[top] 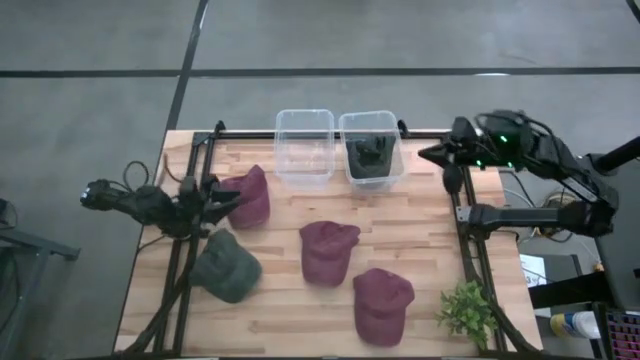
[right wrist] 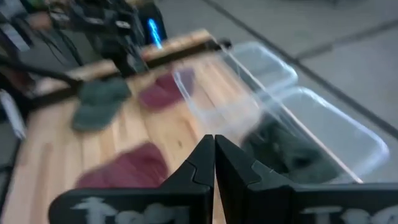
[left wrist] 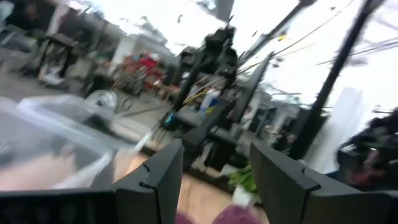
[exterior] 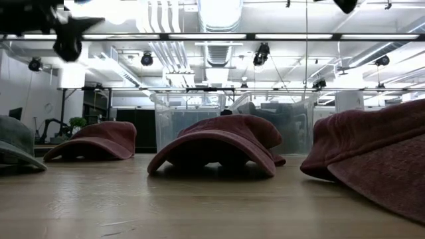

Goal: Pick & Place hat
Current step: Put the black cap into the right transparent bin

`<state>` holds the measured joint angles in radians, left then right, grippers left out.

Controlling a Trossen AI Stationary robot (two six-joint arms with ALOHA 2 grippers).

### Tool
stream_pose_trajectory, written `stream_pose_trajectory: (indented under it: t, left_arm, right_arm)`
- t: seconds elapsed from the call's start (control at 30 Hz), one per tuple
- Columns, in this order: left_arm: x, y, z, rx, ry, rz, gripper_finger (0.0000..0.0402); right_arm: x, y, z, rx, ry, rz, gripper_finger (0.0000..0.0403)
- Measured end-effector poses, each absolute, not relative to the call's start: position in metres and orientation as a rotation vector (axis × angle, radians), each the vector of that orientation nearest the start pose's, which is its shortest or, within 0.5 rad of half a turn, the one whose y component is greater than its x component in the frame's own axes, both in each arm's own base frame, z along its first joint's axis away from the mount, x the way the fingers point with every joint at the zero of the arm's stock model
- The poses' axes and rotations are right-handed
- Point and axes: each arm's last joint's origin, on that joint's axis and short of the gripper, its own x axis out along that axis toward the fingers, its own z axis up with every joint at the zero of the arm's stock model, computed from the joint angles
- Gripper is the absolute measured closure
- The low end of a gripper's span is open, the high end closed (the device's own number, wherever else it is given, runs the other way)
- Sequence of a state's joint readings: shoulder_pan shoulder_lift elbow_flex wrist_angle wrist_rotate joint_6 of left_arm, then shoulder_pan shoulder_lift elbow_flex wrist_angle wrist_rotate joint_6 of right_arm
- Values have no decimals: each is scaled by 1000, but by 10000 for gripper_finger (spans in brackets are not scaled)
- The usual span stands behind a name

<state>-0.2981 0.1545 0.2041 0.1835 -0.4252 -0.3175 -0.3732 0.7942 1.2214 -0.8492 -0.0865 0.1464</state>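
Note:
Three maroon hats lie brim-down on the wooden table: one at the far left (top: pixel 252 196), one in the middle (top: pixel 328 250), one near the front (top: pixel 382 304). A green hat (top: pixel 226 266) lies at the near left. Another dark green hat (top: pixel 370 154) lies inside the right clear bin (top: pixel 392 128). My left gripper (top: pixel 224 200) is open and empty, raised above the table beside the far-left maroon hat; its fingers stand apart in the left wrist view (left wrist: pixel 214 180). My right gripper (top: pixel 434 154) is shut and empty, raised just right of the right bin; its fingers are closed in the right wrist view (right wrist: pixel 214 163).
An empty clear bin (top: pixel 304 122) stands left of the filled one at the table's far edge. A small green plant (top: pixel 467 311) stands at the near right corner. Black frame rails run along the table's left (top: pixel 180 250) and right (top: pixel 468 240) sides.

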Motion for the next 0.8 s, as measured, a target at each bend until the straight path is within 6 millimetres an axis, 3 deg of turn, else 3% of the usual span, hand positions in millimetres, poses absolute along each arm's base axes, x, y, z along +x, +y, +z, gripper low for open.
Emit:
stream_pose_trajectory:
  t: [0.23,0.6,0.8]
  left_arm:
    - [96,-19,284,-307,-181,45,220]
    - [133,-31,348,-353,210,80,220]
    - [150,-38,367,-434,407,82,220]
  right_arm:
    - [93,-29,378,236,134,-256,394]
    - [78,-23,327,275,-42,-224,394]
    - [78,-23,307,274,-125,-211,394]
